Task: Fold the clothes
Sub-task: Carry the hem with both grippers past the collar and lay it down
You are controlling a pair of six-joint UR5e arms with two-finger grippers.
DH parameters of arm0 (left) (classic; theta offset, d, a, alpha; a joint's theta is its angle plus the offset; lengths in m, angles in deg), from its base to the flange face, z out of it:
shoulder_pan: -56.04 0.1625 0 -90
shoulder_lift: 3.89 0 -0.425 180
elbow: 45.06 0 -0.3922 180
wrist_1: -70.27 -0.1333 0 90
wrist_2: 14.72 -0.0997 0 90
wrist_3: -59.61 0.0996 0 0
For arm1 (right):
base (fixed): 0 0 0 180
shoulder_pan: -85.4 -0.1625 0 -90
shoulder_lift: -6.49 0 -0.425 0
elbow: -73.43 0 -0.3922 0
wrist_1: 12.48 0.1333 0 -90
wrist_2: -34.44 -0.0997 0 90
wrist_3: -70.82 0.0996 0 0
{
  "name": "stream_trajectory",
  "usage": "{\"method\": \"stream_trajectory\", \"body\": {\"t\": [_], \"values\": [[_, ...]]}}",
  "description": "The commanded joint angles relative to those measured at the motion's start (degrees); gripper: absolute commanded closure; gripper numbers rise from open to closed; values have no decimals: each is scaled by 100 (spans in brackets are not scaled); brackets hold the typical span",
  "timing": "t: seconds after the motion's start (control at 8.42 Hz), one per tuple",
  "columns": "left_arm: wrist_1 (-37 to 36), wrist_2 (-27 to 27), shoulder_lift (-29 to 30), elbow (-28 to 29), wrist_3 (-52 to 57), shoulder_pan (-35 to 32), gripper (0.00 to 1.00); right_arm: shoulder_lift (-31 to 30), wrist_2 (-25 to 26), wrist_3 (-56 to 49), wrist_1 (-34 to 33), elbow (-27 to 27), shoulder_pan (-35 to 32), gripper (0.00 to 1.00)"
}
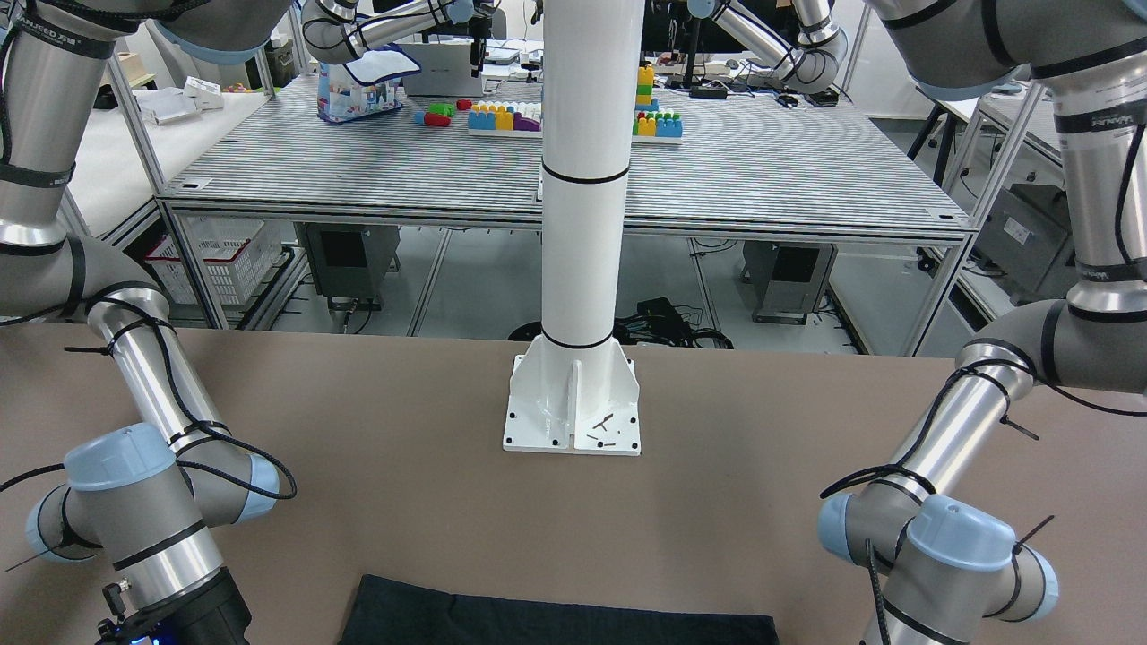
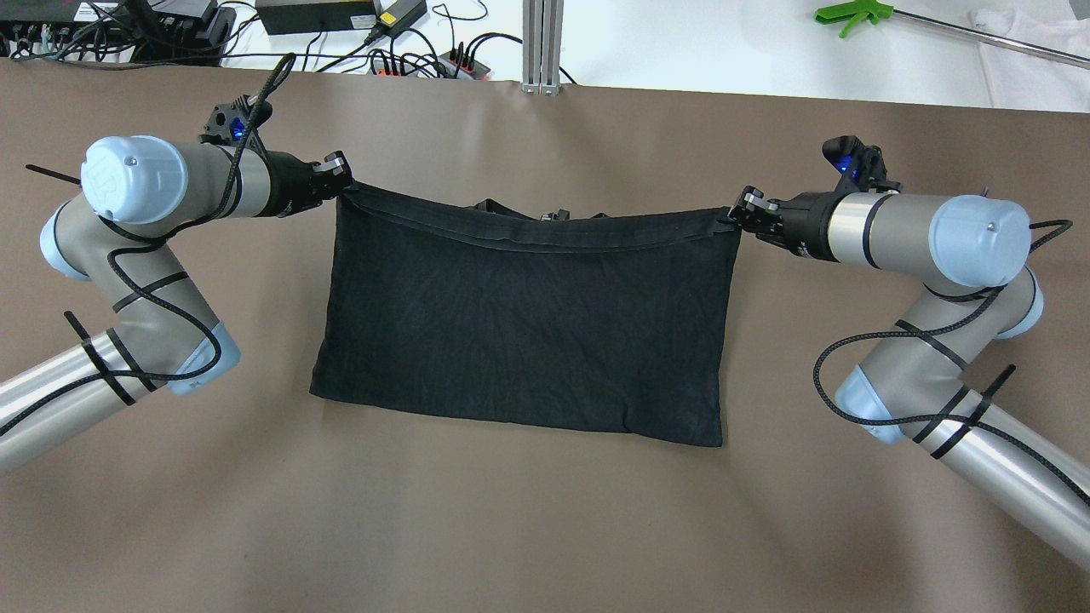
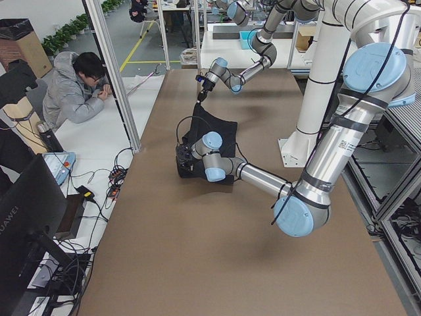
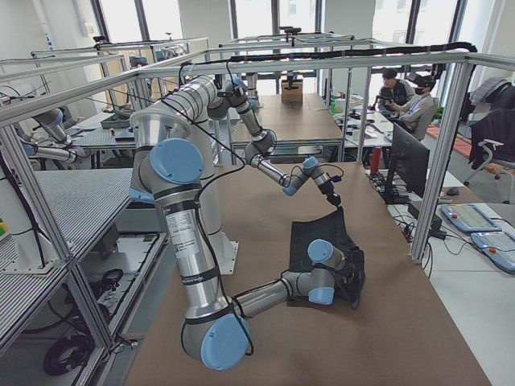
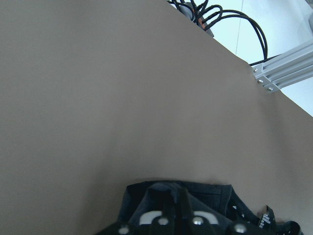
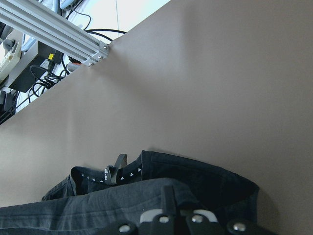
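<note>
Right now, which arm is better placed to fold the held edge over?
Neither alone, probably: the left arm and right arm each clamp one far corner of the black garment, stretched between them, so both should move together.

Robotics laboratory. Aluminium-profile frames [image 4: 338,60] enclose rows of cells; arms [image 3: 342,145] are mounted on a white pillar [image 1: 584,179] bolted to a brown worktop [image 2: 545,511]. More robot arms [image 1: 358,34] appear at the front-facing view's upper left, over a ribbed bench [image 1: 762,170] bearing toy blocks [image 1: 502,116]. A monitor [image 4: 406,161] and seated people [image 4: 417,100] in the side views and power strips [image 2: 426,64] at the overhead view's top edge complete the setting.
</note>
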Motion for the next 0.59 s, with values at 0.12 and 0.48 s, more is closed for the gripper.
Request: {"method": "stream_trajectory", "body": {"t": [0.12,0.48], "values": [[43,-3,9,-116,-49,40,100,91,-10,19,30,105,44,100],[52,-300,-52,-143,-49,110,0,91,7,28,30,114,97,8]]}}
